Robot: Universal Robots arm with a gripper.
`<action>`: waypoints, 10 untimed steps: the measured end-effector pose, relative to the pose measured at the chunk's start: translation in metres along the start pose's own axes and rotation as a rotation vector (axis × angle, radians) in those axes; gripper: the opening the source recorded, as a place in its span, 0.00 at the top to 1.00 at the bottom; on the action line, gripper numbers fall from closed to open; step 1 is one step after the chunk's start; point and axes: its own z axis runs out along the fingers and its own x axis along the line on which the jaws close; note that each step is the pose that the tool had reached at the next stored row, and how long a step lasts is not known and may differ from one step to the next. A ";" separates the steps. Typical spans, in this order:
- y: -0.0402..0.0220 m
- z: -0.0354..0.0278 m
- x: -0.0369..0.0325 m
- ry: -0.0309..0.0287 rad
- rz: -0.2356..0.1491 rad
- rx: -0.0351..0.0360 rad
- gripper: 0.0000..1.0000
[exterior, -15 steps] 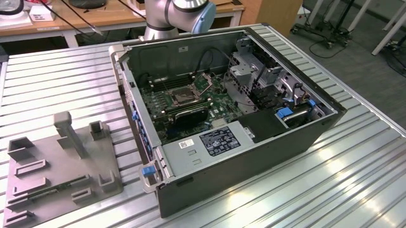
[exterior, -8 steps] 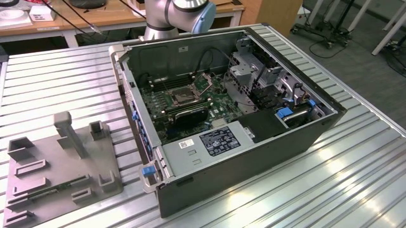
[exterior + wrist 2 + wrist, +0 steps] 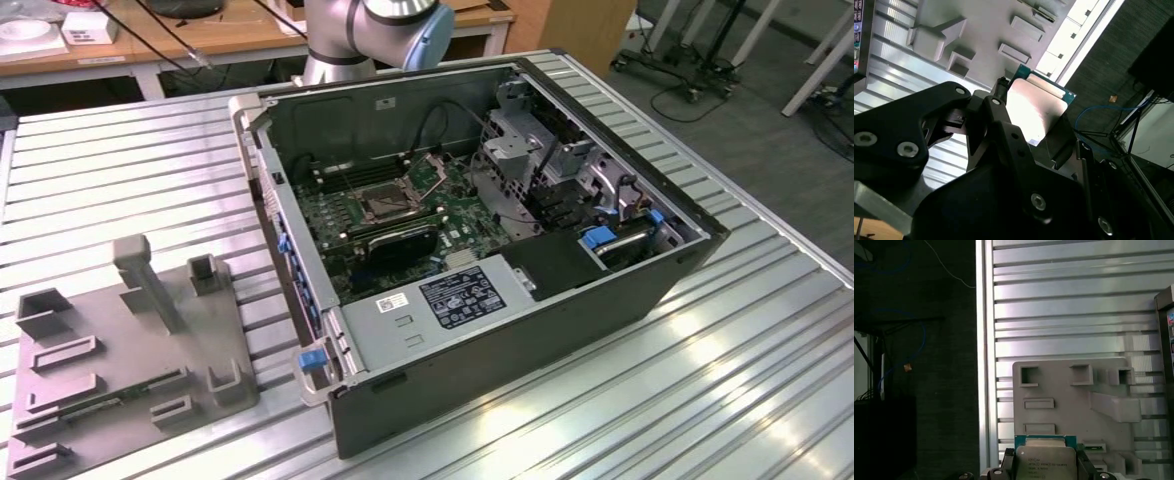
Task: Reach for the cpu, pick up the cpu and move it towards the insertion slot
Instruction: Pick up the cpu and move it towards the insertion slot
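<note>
**Silvery cpu (image 3: 1045,459) clamped in the claw (image 3: 1034,112)**

The claw's black fingers (image 3: 1007,460) are closed on two opposite edges of the cpu, held above the grey plastic tray (image 3: 1064,390) on the ribbed metal counter (image 3: 1064,300). In the exterior view, the insertion slot (image 3: 378,205) lies inside the open computer case (image 3: 534,345) beside the tray.

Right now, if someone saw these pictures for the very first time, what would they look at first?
Probably the big open computer case lying on the ribbed metal table, with the insertion slot showing on its green board. In both wrist views the shiny square cpu catches the eye, pinched in the tool, with the grey tray beyond it.
</note>
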 end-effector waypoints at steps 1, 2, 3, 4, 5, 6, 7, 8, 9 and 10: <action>0.0000 -0.0014 0.0000 0.0000 0.000 0.0000 0.45; 0.0001 -0.0028 0.0000 0.0000 0.000 -0.0001 0.45; 0.0001 -0.0041 0.0000 -0.0001 0.000 -0.0001 0.45; 0.0002 -0.0052 0.0000 0.0000 0.000 -0.0001 0.45; 0.0003 -0.0065 0.0000 0.0000 0.000 0.0000 0.45; 0.0003 -0.0077 0.0000 0.0000 0.000 0.0000 0.45; 0.0004 -0.0086 0.0000 -0.0001 0.000 -0.0001 0.45; 0.0004 -0.0091 0.0000 -0.0001 0.000 -0.0001 0.45; 0.0004 -0.0090 -0.0001 -0.0001 0.000 -0.0002 0.45; 0.0004 -0.0091 -0.0002 -0.0001 0.000 -0.0001 0.45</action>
